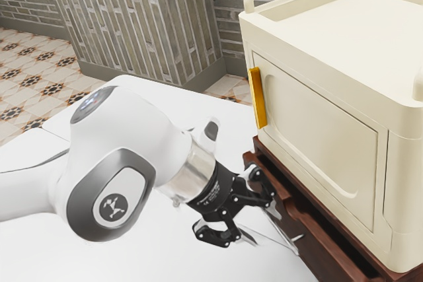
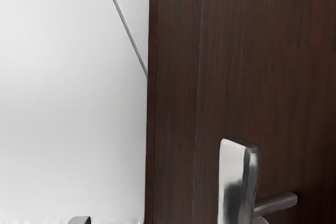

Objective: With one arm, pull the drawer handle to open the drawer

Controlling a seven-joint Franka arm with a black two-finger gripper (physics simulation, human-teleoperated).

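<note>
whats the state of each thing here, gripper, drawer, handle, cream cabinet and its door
gripper: open, fingers apart, at the metal handle
metal handle: on the brown front, not clamped between the fingers
brown drawer: edge juts out below the cream cabinet; how far open, if at all, i can't tell
cream cabinet: upright, on the brown unit
cabinet door: shut
yellow handle: upright at the door's edge

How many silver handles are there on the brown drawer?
1. I can see one silver handle, on the front of the brown wooden drawer, near my fingers. Another could be hidden lower down, where I can't see.
</note>
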